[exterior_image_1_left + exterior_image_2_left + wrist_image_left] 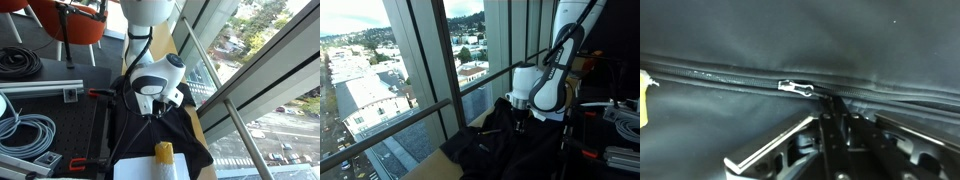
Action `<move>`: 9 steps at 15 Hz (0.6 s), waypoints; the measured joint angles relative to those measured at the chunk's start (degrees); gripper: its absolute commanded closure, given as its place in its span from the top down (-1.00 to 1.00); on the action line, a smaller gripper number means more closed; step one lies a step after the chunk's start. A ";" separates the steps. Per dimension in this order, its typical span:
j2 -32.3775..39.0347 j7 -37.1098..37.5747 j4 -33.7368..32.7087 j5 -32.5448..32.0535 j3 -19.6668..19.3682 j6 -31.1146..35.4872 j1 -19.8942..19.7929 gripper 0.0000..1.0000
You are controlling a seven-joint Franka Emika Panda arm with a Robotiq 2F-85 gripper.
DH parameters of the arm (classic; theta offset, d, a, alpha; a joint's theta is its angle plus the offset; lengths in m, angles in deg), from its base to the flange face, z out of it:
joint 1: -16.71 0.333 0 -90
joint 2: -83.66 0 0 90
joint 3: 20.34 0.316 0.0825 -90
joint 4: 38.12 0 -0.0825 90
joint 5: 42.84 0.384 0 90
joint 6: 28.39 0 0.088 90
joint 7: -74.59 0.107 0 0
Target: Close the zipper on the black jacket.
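Note:
The black jacket (140,140) lies spread on the table by the window; it also shows in an exterior view (485,145) and fills the wrist view (800,40). The zipper (720,73) runs across the wrist view as a long dark ridged line, with a small silver pull (795,88) on it. My gripper (835,103) points down onto the jacket, its two fingers pressed together at the zipper line just right of the silver pull. In both exterior views the gripper (152,112) (519,125) touches the fabric, and its tips are hidden in the dark cloth.
A yellow object (163,152) sits on a white sheet at the near edge. A window rail (240,85) runs close alongside. Grey cable coils (25,130) and a red clamp (100,95) lie beside the jacket, and orange chairs (75,25) stand beyond the table.

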 measured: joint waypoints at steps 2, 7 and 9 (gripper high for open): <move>-0.02 0.49 -0.02 0.00 0.01 0.00 0.83 -0.96; -0.25 1.30 -0.06 0.00 0.13 0.02 2.93 -0.96; -0.32 1.65 -0.07 0.00 0.17 0.02 3.62 -0.96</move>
